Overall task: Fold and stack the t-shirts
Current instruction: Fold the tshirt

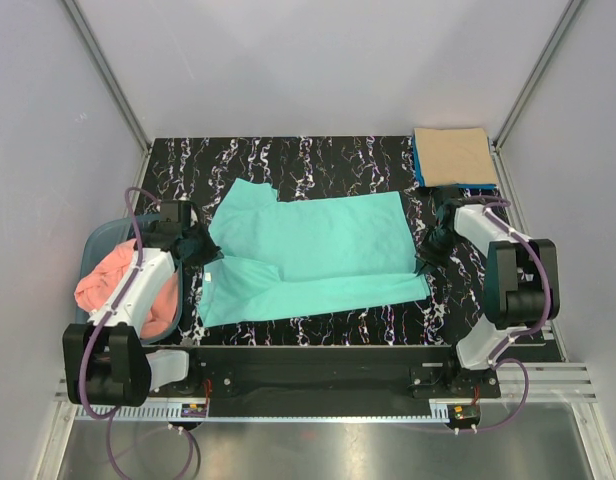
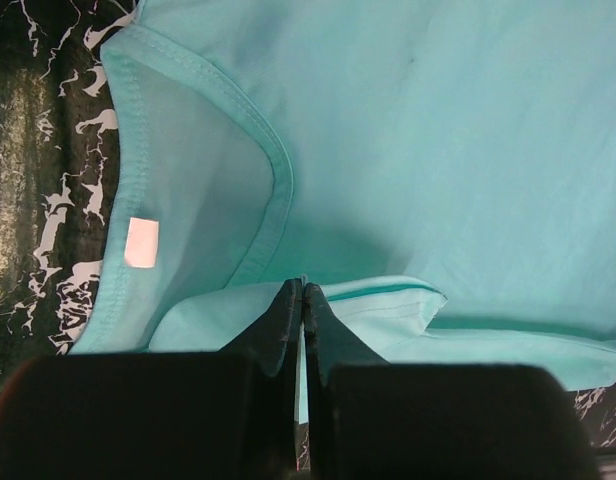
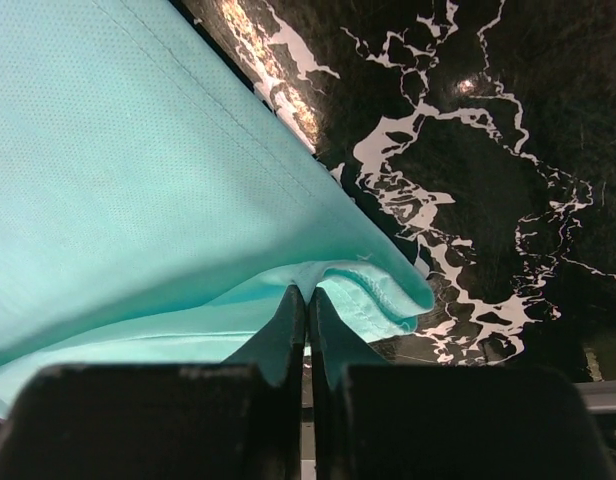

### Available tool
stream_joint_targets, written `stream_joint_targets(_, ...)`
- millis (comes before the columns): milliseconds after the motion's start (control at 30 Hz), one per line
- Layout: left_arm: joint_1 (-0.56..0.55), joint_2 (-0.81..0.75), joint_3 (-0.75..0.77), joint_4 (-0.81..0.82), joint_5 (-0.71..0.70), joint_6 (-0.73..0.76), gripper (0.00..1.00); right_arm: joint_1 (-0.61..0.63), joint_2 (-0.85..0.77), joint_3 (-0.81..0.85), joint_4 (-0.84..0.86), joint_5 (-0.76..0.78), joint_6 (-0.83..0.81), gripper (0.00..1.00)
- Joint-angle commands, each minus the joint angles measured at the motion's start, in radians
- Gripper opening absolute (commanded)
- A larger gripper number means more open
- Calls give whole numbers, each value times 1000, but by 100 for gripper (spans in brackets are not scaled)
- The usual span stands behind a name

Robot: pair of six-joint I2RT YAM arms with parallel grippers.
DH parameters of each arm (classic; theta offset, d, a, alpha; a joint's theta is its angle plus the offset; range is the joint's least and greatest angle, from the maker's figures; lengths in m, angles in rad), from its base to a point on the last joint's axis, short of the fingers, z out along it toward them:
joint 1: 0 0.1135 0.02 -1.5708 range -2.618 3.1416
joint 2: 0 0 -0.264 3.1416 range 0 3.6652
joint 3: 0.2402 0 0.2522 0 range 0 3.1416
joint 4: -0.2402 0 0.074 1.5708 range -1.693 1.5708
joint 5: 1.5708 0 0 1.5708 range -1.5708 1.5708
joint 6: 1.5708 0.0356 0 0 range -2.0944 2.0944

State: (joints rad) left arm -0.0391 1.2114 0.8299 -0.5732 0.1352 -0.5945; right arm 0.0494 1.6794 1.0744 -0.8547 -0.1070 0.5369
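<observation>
The left gripper has its two black fingers pressed together on a folded edge of the turquoise-green t-shirt, just beside the collar. A small white neck label shows inside the neckline. From above, the left arm reaches forward from its base at the near left corner. It passes over the blue-grey basket, and its wrist turns inward so that the left gripper meets the shirt's left end.

The right gripper is likewise pinched closed, with a bunched corner of the same shirt's hem caught between its fingertips. The right arm rises from its base at the near right. It bends at the elbow and angles back toward the middle, with the right gripper at the shirt's right edge.

The turquoise-green t-shirt lies spread across the middle of the black marbled table, collar to the left and hem to the right. A salmon pink t-shirt is heaped in the basket under the left arm. At the far right corner a folded tan-beige t-shirt rests on a blue t-shirt.
</observation>
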Motion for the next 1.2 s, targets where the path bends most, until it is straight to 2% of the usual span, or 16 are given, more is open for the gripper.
stream_joint_targets(0, -2, 11, 44, 39, -39, 15, 0, 0, 8, 53, 13, -8, -25, 1)
stream_joint_targets(267, -2, -6, 41, 50, -49, -1, 0, 0, -10, 68, 6, -6, -28, 0)
stream_joint_targets(600, -2, 13, 66, 24, -95, -13, 0, -2, 43, 113, 2, -2, -40, 0)
stream_joint_targets(1167, -2, 48, 43, 42, -85, -4, 0, -2, 111, 130, 25, -23, -29, 0)
